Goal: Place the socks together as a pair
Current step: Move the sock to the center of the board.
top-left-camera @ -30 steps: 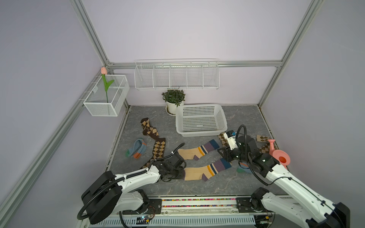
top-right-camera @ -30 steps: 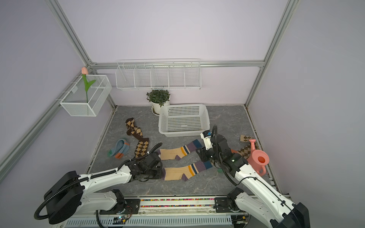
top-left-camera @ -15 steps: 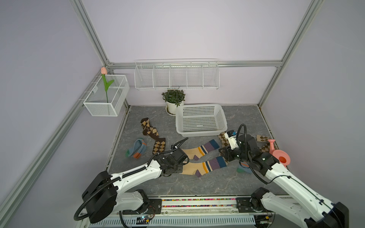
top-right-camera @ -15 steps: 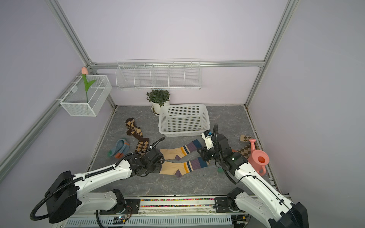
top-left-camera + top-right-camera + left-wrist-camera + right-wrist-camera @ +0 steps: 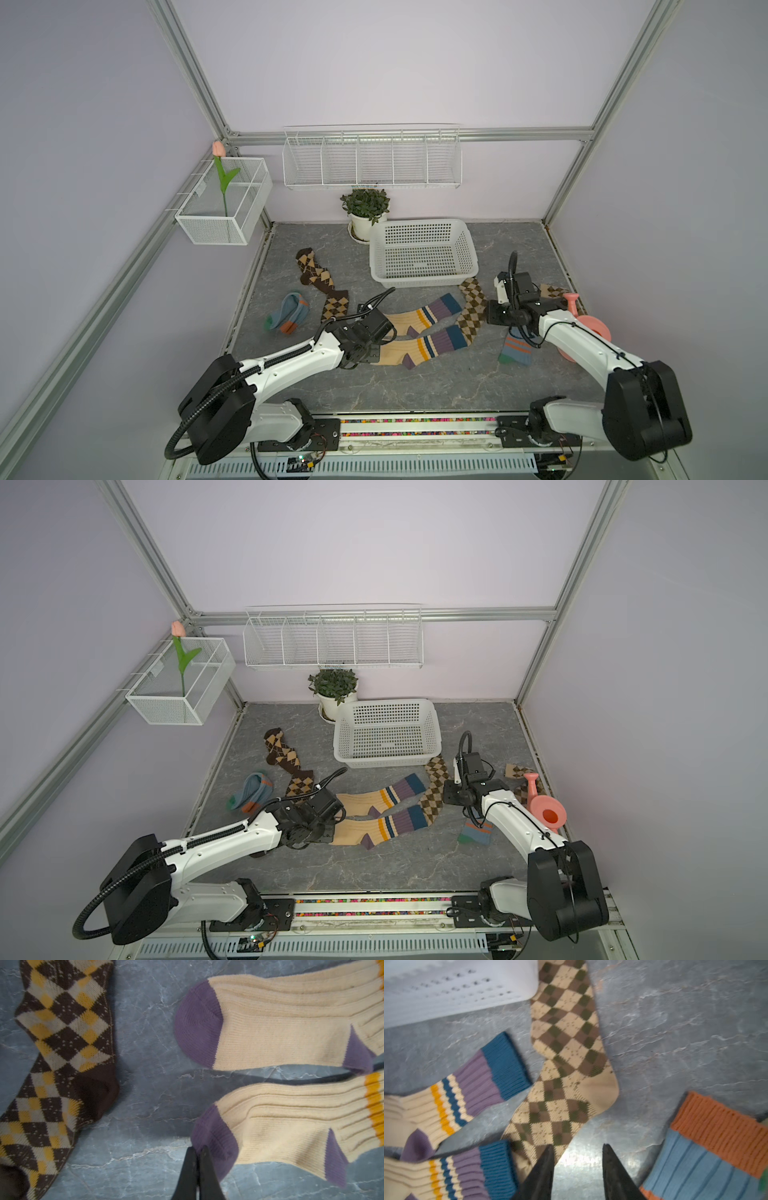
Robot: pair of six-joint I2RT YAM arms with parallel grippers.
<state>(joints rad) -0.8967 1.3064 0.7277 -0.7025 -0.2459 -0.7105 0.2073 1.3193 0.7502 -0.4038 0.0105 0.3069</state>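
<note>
My left pincer (image 5: 197, 1149) pinches nearer cream sock (image 5: 291, 1122) at toe, to line it up just beside farther cream sock (image 5: 280, 1022). My right pincer (image 5: 578, 1147) spread, empty, over bare table (image 5: 675, 1022) beside tan argyle sock (image 5: 566, 1043).

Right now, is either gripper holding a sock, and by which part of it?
The left gripper holds the nearer cream sock by the edge of its purple toe, fingers shut. The right gripper holds nothing; its fingers stand apart.
</note>
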